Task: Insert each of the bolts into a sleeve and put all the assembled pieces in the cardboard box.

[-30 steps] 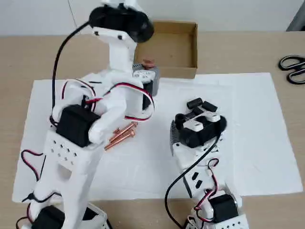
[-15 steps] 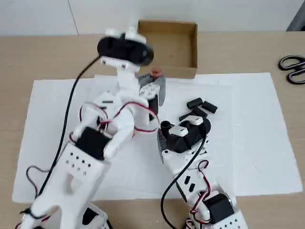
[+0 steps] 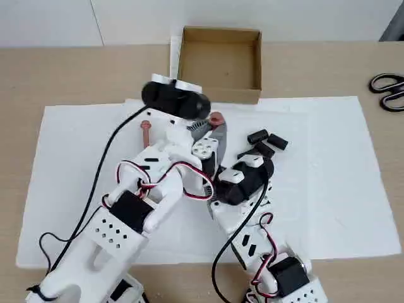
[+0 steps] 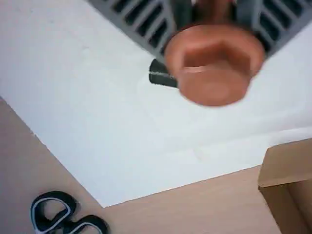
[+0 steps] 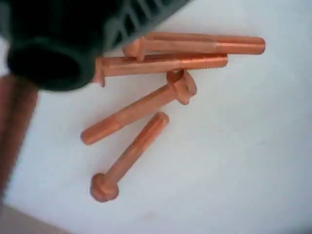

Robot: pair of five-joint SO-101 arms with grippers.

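Note:
My left gripper (image 3: pixel 213 128) is shut on a copper bolt (image 4: pixel 212 63), whose hexagonal head (image 3: pixel 216 118) sticks out between the grey ribbed fingers (image 4: pixel 139 17), above the white paper just in front of the cardboard box (image 3: pixel 221 60). My right gripper (image 5: pixel 58 44) is shut on a black sleeve (image 5: pixel 43 59) and hangs over several loose copper bolts (image 5: pixel 141 105) on the paper. In the high view the right arm (image 3: pixel 243 180) sits close against the left arm at the centre, and the left arm hides the bolt pile. One more bolt (image 3: pixel 146 130) lies at the left.
Four loose black sleeves (image 3: pixel 266 142) lie on the white paper (image 3: pixel 334 164) to the right of the arms; one sleeve (image 4: pixel 161 78) appears beyond the held bolt. Scissors (image 3: pixel 388 88) rest on the wooden table at the far right. The box corner (image 4: pixel 287 180) is nearby.
The left arm has swung back from the box toward the centre, carrying the bolt. The right arm has shifted left, beside and partly under it, over the bolt pile.

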